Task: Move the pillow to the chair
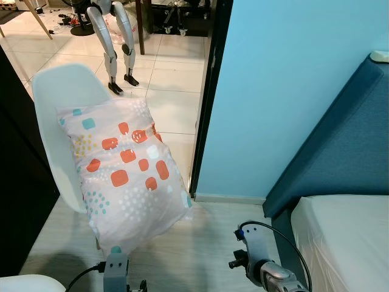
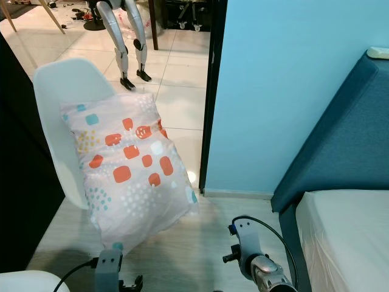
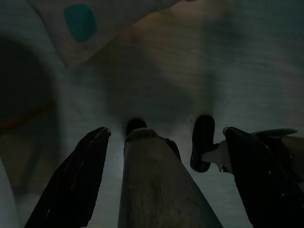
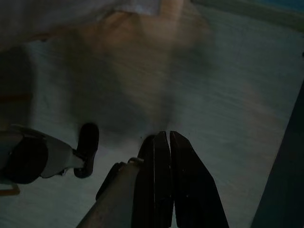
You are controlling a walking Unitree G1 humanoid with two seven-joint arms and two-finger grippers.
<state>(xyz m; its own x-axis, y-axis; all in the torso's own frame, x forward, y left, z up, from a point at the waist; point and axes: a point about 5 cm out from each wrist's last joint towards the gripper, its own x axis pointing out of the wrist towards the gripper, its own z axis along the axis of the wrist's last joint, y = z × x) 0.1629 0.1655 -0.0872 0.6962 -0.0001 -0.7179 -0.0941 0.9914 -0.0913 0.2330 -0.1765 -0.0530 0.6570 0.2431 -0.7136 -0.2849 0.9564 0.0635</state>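
Observation:
A white pillow (image 1: 124,173) patterned with orange and teal squares leans on the white shell chair (image 1: 58,103), its lower corner hanging over the seat's front edge. Both arms hang low, clear of the pillow. In the left wrist view my left gripper (image 3: 164,142) is open, fingers wide apart above the floor, with a corner of the pillow (image 3: 83,28) ahead of it. In the right wrist view my right gripper (image 4: 164,142) is shut, fingers pressed together with nothing between them.
A bed with a white mattress (image 1: 346,237) and a blue padded headboard (image 1: 346,146) stands at the right. A light blue wall (image 1: 273,91) ends at a dark door frame (image 1: 209,91). Another humanoid robot's legs (image 1: 115,42) stand on the tiled floor beyond.

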